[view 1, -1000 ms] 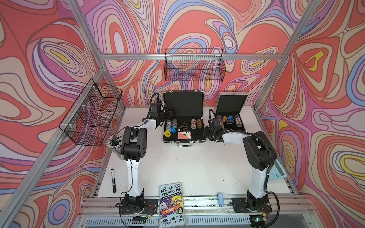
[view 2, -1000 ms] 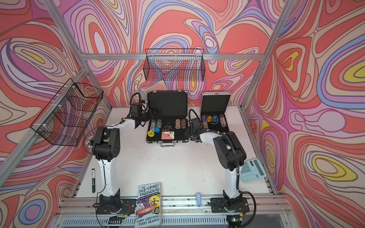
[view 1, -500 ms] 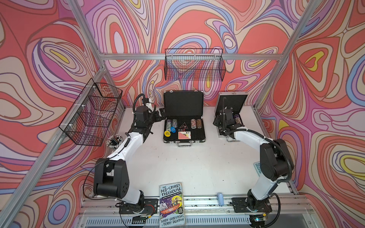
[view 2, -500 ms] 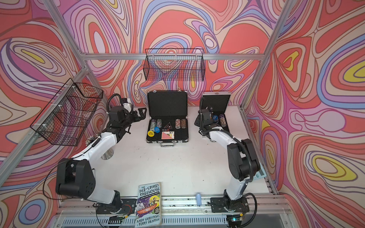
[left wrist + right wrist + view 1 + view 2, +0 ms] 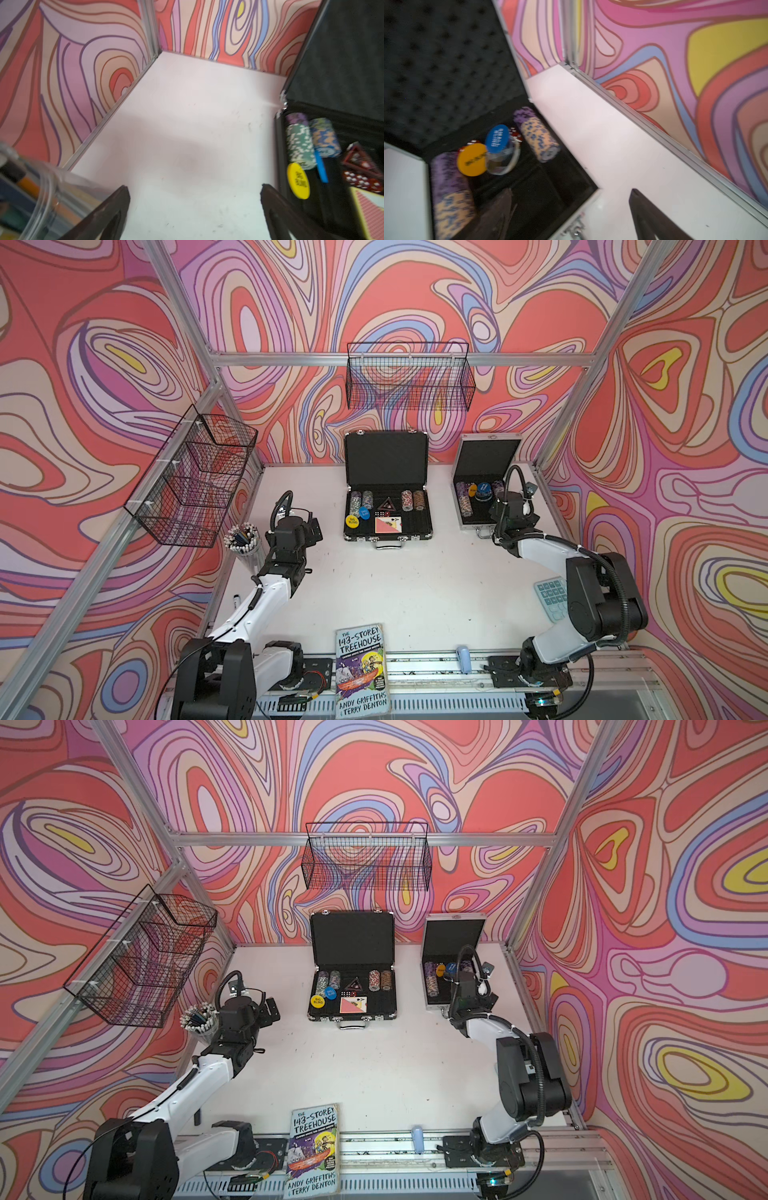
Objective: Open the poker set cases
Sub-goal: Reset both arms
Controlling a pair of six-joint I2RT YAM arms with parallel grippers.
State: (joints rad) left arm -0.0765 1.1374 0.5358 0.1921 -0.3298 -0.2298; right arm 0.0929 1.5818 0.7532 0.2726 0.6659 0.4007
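Poker set cases [image 5: 386, 464] stand open at the tabletop's [image 5: 415, 585] far edge; left jaws and right jaws spread, empty; a stray right arm [image 5: 540, 547] could slam the silver lid [image 5: 486, 456].

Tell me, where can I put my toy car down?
The table's middle is bare, between the black case and the book. The gap from it to the silver case is free too. Crowded: by the pen cup and the calculator.
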